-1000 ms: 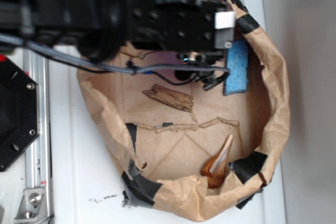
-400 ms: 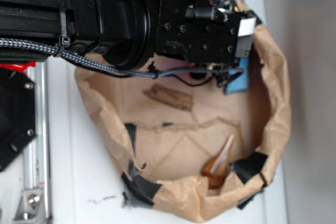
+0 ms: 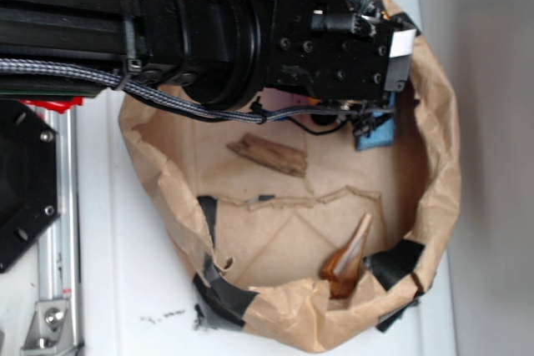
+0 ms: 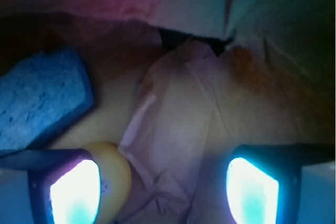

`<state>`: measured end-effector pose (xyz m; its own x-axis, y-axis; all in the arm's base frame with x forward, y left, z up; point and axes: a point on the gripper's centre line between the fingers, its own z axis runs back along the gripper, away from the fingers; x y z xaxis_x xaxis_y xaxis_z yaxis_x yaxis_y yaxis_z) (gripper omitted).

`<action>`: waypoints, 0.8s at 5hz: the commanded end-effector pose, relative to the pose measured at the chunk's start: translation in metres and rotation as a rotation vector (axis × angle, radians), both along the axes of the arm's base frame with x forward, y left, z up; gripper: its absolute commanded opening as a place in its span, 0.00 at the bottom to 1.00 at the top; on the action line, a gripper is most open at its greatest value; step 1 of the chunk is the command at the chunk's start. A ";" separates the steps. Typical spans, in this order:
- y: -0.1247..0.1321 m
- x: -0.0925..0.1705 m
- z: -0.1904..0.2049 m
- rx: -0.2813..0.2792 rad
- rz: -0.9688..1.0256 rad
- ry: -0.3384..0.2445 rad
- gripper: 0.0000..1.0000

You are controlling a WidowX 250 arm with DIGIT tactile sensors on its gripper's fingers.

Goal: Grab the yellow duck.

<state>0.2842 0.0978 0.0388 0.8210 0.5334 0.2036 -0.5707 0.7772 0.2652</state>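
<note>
the tool (image 4: 163, 187) is low inside the paper bag (image 3: 438, 172), at the upper right of the exterior view, its fingers (image 4: 68, 190) spread wide with nothing between them. in the wrist view the duck (image 4: 113, 179) sits at the lower left, against the inner side of the left finger, just below the sponge (image 4: 39, 98); crumpled paper fills the gap. the approach looks nearly done; centring on the duck, closing and lifting are left. the wood (image 3: 269, 154) and amber cone (image 3: 346, 260) lie well apart.
</note>
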 end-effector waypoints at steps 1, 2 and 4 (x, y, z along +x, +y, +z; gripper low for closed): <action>-0.023 -0.011 0.003 -0.024 -0.123 0.005 1.00; -0.038 -0.014 0.031 -0.062 -0.175 -0.082 1.00; -0.031 -0.014 0.033 -0.092 -0.193 -0.111 1.00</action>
<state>0.2692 0.0549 0.0562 0.8982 0.3881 0.2062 -0.4192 0.8976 0.1366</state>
